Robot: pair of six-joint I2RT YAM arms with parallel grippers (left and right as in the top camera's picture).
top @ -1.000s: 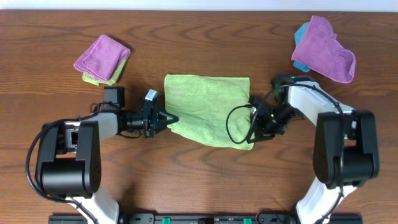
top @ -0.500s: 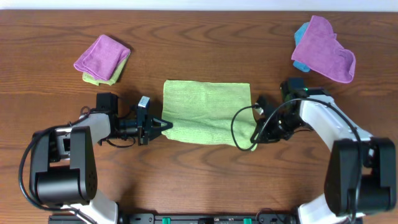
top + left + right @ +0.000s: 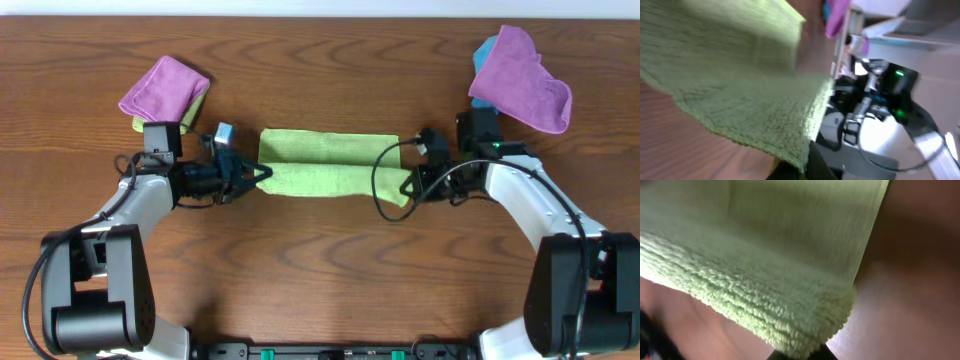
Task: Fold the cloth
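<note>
The lime-green cloth (image 3: 330, 165) lies in the middle of the table as a narrow band, its near half lifted and carried over the far half. My left gripper (image 3: 262, 173) is shut on the cloth's left near corner (image 3: 800, 150). At the right end my right gripper (image 3: 410, 186) is shut on the other near corner (image 3: 805, 335). Both wrist views show the green pile hanging from the jaws, with bare table beyond. No tag shows.
A folded purple cloth (image 3: 162, 88) on a green one (image 3: 150, 125) sits at the far left. A purple cloth (image 3: 520, 80) over a small blue cloth (image 3: 484, 55) lies at the far right. A black cable (image 3: 385, 190) loops by the right gripper.
Both grippers have carried the cloth's near edge away from me, over the far half. The visible cloth has shrunk from a broad sheet to a narrow band.
</note>
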